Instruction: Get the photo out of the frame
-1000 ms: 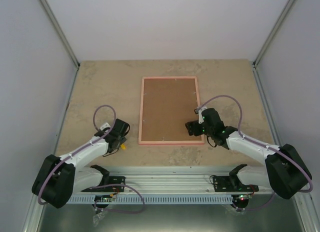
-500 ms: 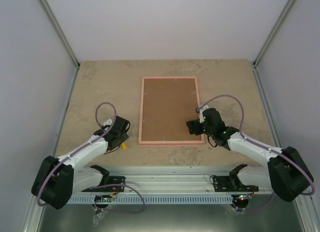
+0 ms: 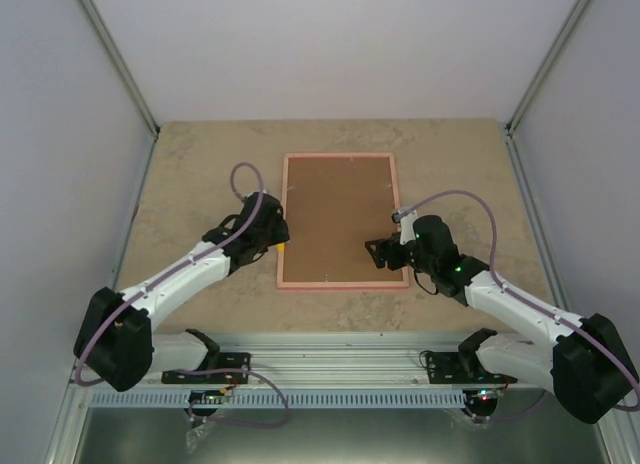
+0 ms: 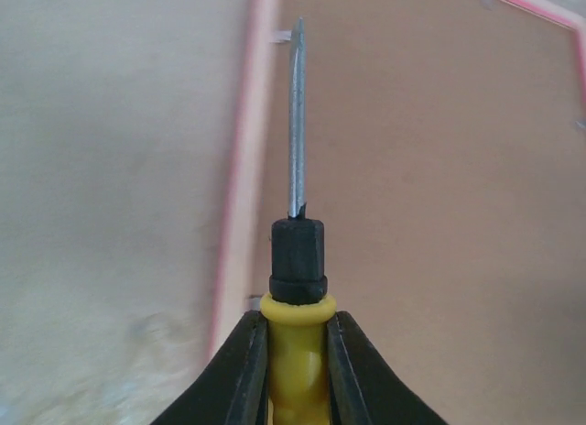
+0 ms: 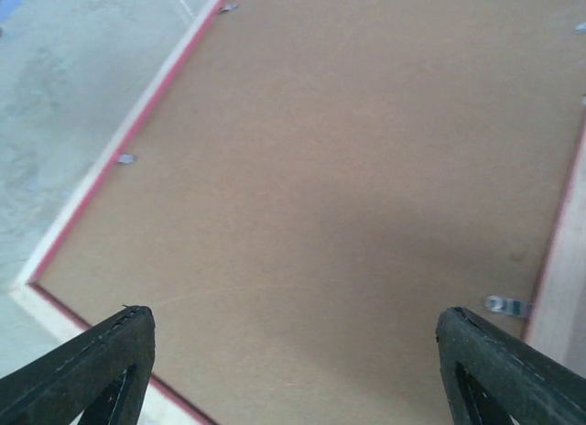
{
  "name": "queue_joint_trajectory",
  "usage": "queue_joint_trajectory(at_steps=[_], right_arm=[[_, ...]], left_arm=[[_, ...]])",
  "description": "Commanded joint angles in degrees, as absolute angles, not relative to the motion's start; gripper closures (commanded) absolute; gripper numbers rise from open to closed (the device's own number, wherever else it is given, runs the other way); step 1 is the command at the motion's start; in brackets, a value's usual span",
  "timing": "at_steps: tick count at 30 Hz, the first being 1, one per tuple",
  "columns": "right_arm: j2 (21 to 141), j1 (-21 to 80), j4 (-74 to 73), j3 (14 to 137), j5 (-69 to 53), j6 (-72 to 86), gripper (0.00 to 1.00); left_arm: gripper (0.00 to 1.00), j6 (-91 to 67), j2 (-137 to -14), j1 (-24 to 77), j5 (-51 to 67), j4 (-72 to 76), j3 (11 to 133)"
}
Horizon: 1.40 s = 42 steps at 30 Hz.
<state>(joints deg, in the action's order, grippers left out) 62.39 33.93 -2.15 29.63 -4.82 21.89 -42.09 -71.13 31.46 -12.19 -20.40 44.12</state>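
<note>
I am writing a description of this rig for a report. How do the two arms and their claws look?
Both the left arm and the right arm have white tubular links and bulky black joint housings. A thin purple cable runs along each, looping free near the wrist. The left claw and the right claw are black, each with two tapering fingers.

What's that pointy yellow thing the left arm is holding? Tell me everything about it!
It is a screwdriver. Its handle is yellow, plastic by the look, with a black collar, and a thin, straight grey metal shaft sticks out of it. The left pincer is shut on the handle, one finger on each side. The shaft points over the brown backing board, alongside a pink edge of the frame. Its tip ends close to a small clip; whether it touches cannot be told.
</note>
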Motion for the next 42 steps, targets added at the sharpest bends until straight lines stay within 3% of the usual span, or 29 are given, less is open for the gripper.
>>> queue_joint_trajectory(at_steps=[1, 14, 28, 42], right_arm=[[62.4, 34.11, -0.49, 31.36, -11.93, 26.07, 0.17], [60.76, 34.1, 10.23, 31.97, -16.99, 36.96, 0.29], [70.37, 36.46, 15.2, 38.02, -16.46, 44.79, 0.38], [77.47, 38.47, 19.91, 38.21, -17.17, 50.69, 0.53]], left_arm=[[1.0, -32.52, -74.51, 35.39, -5.92, -11.46, 45.7], [1.0, -19.66, -75.85, 42.78, 2.67, 1.52, 42.68], [1.0, -16.11, -78.08, 54.0, -23.37, -1.16, 45.79], [1.0, -12.96, -80.51, 58.62, -24.53, 2.98, 45.77]])
